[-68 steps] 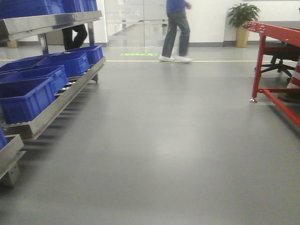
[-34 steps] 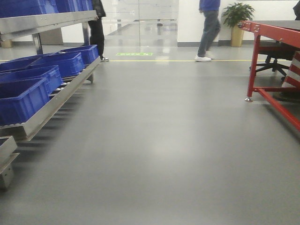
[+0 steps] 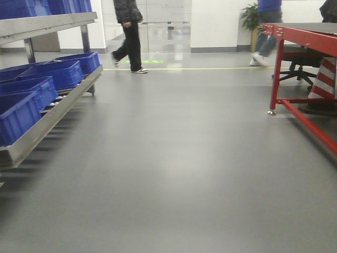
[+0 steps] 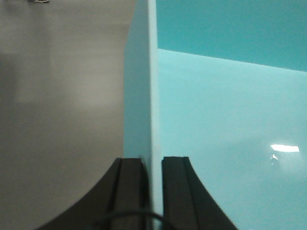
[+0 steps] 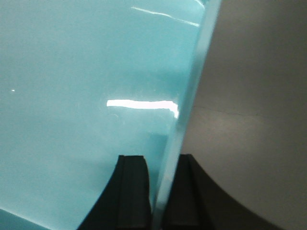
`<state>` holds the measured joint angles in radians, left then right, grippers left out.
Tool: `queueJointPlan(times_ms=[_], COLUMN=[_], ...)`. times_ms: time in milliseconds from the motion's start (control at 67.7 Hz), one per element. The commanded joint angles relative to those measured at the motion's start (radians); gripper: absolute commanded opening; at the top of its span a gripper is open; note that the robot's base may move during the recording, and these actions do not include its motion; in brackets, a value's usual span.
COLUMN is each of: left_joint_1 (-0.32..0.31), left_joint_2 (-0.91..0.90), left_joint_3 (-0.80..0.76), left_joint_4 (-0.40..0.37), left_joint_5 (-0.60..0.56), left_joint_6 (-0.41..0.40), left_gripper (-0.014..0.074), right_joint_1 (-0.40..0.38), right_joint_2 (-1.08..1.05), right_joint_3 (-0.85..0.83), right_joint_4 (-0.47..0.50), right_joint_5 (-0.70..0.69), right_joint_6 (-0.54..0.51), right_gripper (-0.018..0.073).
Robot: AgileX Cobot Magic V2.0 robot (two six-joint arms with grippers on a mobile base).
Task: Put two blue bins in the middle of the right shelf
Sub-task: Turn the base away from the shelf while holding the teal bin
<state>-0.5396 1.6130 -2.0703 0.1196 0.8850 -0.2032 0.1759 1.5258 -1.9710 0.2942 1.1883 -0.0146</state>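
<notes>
A pale sky-blue bin fills both wrist views and does not show in the front view. My left gripper (image 4: 152,160) is shut on the bin's upright left wall (image 4: 141,91), one finger outside and one inside above the bin's smooth floor (image 4: 230,124). My right gripper (image 5: 163,160) is shut on the thin right wall (image 5: 192,91), with the bin's inside (image 5: 81,96) to its left. Grey floor lies beyond each wall. I cannot tell whether a second bin is nested there. The right shelf's middle level is out of view.
A steel rack (image 3: 50,121) with several dark royal-blue crates (image 3: 21,108) runs along the left. A red-framed table (image 3: 303,37) stands at the right, with an office chair (image 3: 300,66) behind it. A person in black (image 3: 129,31) and another person (image 3: 266,31) walk at the back.
The front view has swung and advanced: the rack slid left and partly out of frame, the red table slid left too. A person in black stepped out from behind the rack; the other walked right.
</notes>
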Motion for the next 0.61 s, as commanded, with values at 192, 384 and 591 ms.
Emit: queueJointPlan(times_ms=[192, 384, 591], left_joint_1=[-0.001, -0.001, -0.001], left_joint_2=[-0.021, -0.021, -0.021], left_joint_3=[-0.006, -0.006, -0.006], left_joint_4=[-0.034, -0.034, -0.034], left_joint_5=[-0.072, -0.072, -0.072], left_joint_6=[-0.008, -0.008, -0.008], left_gripper=[-0.0111, -0.0111, -0.0111], right_joint_1=[-0.001, -0.001, -0.001], right_joint_2=[-0.009, -0.009, -0.009], right_joint_3=[-0.01, -0.01, -0.01], right_joint_4=[0.031, 0.031, 0.031], right_joint_5=[-0.018, -0.018, -0.018], right_joint_6=[-0.03, -0.03, -0.03], right_gripper=[-0.0153, -0.0153, -0.0153])
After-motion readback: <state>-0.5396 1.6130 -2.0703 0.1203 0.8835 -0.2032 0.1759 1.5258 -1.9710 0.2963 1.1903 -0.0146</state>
